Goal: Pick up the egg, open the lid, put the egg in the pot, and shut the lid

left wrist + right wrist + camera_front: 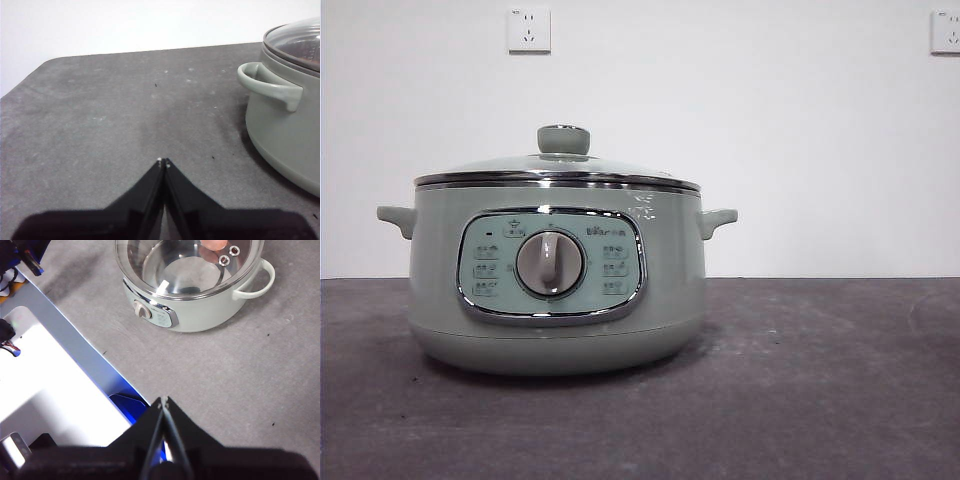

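- Sitting on the dark grey table (820, 400), the pot (557, 290) faces the front view with its chrome-framed control panel (552, 265) and central grey dial (550, 263) turned toward the camera.
- The lid (557, 172) rests closed on the pot's rim, its pale-green knob (564, 139) upright at the centre.
- 2 small side handles stick out from the pot, 1 on each side of the front view.
- The left gripper (163, 161) hangs over bare table with its 2 black jaws pressed together and nothing between them; the pot stands off to one side of it, near but apart, one handle (270, 89) pointing its way.
- The right gripper (163, 399) is likewise closed and empty, well apart from the pot and high above the table near its edge, beside a white base plate (45, 385).
- Through the glass lid in the right wrist view, the pot's inner floor shows, with a small orange-brown shape (215, 244) at the picture's edge; I cannot tell whether it is the egg.
- 2 white wall sockets (529, 30) sit on the wall behind.
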### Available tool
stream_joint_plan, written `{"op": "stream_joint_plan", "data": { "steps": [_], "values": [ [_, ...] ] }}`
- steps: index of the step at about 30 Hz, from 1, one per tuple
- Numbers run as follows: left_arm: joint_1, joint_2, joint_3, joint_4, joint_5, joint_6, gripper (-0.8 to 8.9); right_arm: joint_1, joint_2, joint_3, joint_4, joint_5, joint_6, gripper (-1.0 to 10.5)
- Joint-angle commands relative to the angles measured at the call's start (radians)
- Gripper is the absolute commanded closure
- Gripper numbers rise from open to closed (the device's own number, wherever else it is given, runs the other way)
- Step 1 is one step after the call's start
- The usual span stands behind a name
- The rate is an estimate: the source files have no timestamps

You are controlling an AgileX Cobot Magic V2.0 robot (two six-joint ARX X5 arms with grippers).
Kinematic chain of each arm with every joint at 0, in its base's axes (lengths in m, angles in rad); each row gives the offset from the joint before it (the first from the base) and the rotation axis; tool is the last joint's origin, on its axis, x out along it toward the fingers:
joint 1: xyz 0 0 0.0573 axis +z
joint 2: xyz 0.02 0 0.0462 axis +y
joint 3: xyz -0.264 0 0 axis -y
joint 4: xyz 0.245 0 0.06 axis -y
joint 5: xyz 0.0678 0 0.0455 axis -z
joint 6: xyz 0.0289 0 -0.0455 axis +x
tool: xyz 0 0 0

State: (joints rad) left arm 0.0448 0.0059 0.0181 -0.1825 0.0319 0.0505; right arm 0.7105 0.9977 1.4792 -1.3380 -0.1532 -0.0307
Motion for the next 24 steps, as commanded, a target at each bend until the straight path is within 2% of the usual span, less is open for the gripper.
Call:
{"op": "stream_joint_plan", "data": {
  "steps": [1, 4, 8, 10, 12, 17, 24],
  "values": [
    [0.003, -0.003, -0.014, 0.001, -0.004, -0.01, 8.17, -0.034, -0.034, 0.003, 0.032, 0.001, -0.05, 9.5],
    [0.003, -0.003, -0.014, 0.001, -0.004, -0.01, 8.17, -0.107, -0.08, -0.002, 0.137, -0.011, -0.045, 9.5],
    [0.003, -0.003, -0.014, 0.001, -0.004, -0.01, 8.17, -0.266, -0.171, -0.054, 0.317, -0.121, -0.038, 9.5],
    [0.003, -0.003, -0.014, 0.001, -0.004, -0.01, 8.17, -0.36, -0.226, -0.119, 0.397, -0.167, -0.039, 9.5],
    [0.003, -0.003, -0.014, 0.001, -0.005, -0.01, 8.17, -0.444, -0.296, -0.22, 0.506, -0.174, -0.043, 9.5],
    [0.003, -0.003, -0.014, 0.001, -0.005, -0.01, 8.17, -0.543, -0.458, -0.495, 0.802, -0.174, -0.041, 9.5],
    [0.003, -0.003, -0.014, 0.001, -0.004, -0.01, 8.17, -0.587, -0.658, -0.887, 1.1, -0.161, -0.039, 9.5]
  ]
}}
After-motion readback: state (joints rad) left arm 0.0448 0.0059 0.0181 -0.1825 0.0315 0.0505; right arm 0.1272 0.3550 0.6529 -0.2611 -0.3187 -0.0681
